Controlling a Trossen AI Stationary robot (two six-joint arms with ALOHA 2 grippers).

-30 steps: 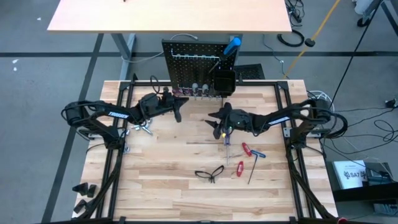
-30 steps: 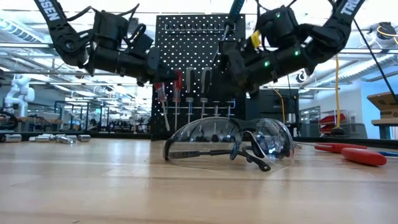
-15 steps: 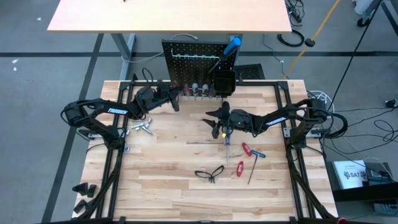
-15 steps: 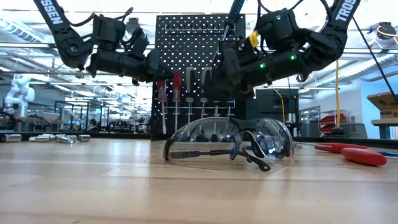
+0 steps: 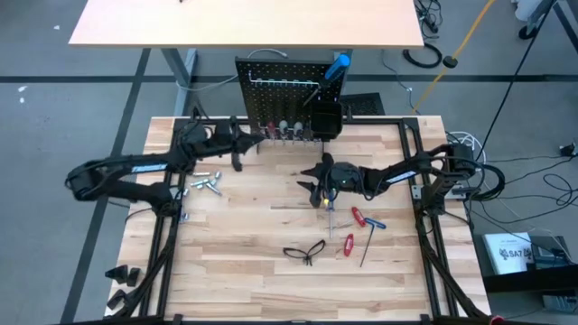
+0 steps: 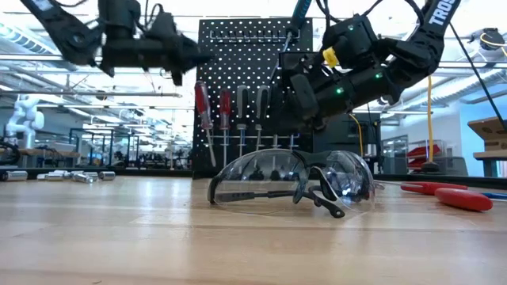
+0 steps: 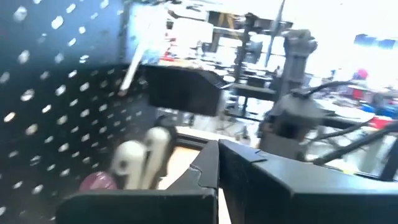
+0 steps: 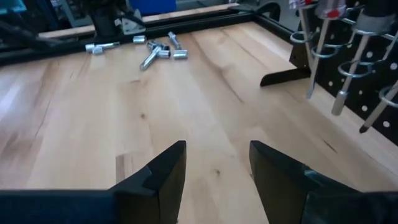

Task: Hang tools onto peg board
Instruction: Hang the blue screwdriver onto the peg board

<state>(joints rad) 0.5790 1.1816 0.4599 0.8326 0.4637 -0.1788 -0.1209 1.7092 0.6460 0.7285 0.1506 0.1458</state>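
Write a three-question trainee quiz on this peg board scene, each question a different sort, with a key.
1. True or false: the glasses hang on the peg board.
2. Which hand is open: A left hand, B right hand?
3. Fill in: the silver metal pieces lie on the table on the ____ arm's side.

Key: 1 false, they lie on the table; 2 B; 3 left.

An upright black perforated metal peg board (image 5: 280,86) is set at the table's far edge, with a square black bin (image 5: 325,119) attached. Red- and pale-handled screwdrivers (image 6: 226,107) are hung along its lower row. Black-framed clear glasses (image 5: 304,252), red-handled hex keys (image 5: 354,229) and small silver metal pieces (image 5: 206,182) are laid on the tabletop.
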